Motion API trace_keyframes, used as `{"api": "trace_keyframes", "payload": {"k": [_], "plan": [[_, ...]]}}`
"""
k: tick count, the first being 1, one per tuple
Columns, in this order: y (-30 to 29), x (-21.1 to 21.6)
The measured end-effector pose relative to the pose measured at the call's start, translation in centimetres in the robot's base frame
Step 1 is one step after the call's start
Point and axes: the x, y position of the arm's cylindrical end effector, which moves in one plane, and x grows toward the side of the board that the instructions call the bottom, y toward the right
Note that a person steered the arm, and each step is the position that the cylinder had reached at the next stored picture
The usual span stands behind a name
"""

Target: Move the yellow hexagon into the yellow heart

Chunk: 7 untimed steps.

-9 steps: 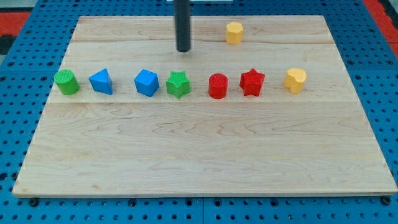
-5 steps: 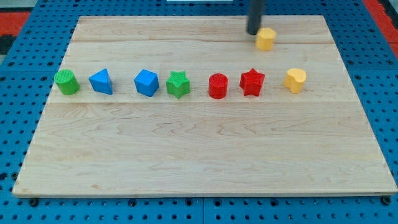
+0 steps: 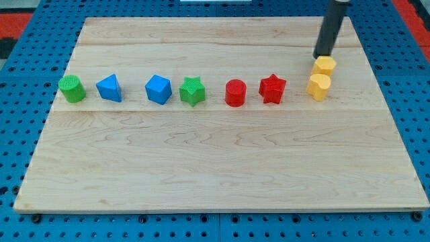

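The yellow hexagon [image 3: 324, 65] sits near the board's right side, directly above the yellow heart [image 3: 319, 87] and touching or nearly touching it. My tip [image 3: 322, 55] stands just above and slightly left of the hexagon, against its upper edge. The heart is the right end of a row of blocks across the board's middle.
The row runs from the view's left: green cylinder [image 3: 71, 89], blue triangle [image 3: 109, 88], blue cube [image 3: 158, 89], green star [image 3: 192, 91], red cylinder [image 3: 236, 93], red star [image 3: 272, 89]. The wooden board [image 3: 215, 168] lies on a blue pegboard.
My tip swept right and down across the board's top, pushing the yellow hexagon from the top centre right and down until it rests against the yellow heart.
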Motion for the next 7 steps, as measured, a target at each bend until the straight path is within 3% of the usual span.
{"api": "trace_keyframes", "payload": {"k": [1, 2, 3, 4, 5, 7], "plan": [[3.1, 1.5], [2.8, -0.8], [-6.1, -2.2], [-5.3, 0.6], [-0.8, 3.0], [3.1, 1.0]]}}
